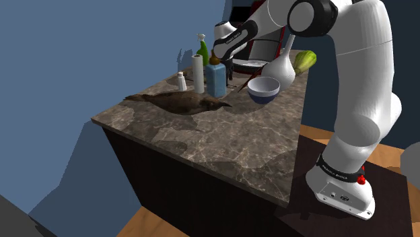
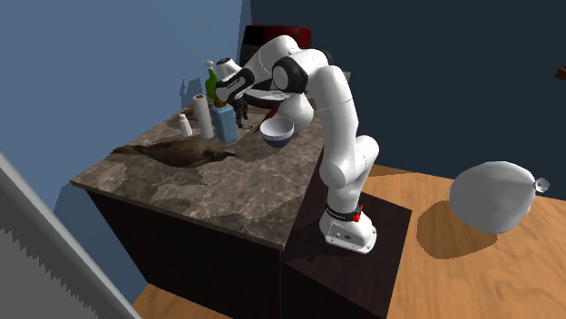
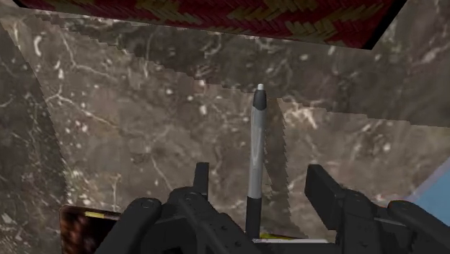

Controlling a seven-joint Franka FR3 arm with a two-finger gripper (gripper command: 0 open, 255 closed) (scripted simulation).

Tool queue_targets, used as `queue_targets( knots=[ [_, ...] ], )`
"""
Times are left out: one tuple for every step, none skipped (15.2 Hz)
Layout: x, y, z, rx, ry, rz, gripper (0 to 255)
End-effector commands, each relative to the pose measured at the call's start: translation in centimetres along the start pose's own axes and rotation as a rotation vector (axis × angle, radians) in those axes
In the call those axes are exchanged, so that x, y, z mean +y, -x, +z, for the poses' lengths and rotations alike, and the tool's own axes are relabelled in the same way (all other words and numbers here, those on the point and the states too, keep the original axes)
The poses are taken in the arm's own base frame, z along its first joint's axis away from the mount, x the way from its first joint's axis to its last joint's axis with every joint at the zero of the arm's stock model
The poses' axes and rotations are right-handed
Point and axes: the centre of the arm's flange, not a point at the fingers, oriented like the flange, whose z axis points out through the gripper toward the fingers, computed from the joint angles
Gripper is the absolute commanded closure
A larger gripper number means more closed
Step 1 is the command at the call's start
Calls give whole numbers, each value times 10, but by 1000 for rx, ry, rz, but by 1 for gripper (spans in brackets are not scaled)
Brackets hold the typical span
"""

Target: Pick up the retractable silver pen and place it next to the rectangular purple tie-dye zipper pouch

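Observation:
A slim silver pen with a dark grip lies on the marble counter. It sits in the gap between my fingers, touching neither. My gripper hangs open just above it, the fingers standing well apart. In the shoulder view the gripper is low over the counter's far end, behind a blue bottle. In the second exterior view it is beside the same bottle. A small dark red patterned thing lies by the left finger. I cannot tell whether it is the pouch.
A white roll, a green spray bottle and a small white shaker crowd the blue bottle. A white and blue bowl and a white vase stand close by. A dark brown bird figure lies mid-counter. A red woven mat lies beyond the pen.

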Motion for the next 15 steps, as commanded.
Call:
queue_targets(
  knots=[
    [0,0,0,0,0,0,0],
    [0,0,0,0,0,0,0],
    [0,0,0,0,0,0,0],
    [0,0,0,0,0,0,0],
    [0,0,-13,0,0,0,0],
    [0,0,-26,0,0,0,0],
    [0,0,-40,0,0,0,0],
    [0,0,-50,0,0,0,0],
    [0,0,-50,0,0,0,0],
    [0,0,-50,0,0,0,0],
    [0,0,-50,0,0,0,0],
    [0,0,-50,0,0,0,0],
    [0,0,-50,0,0,0,0],
    [0,0,-50,0,0,0,0],
    [0,0,-50,0,0,0,0]
  ],
)
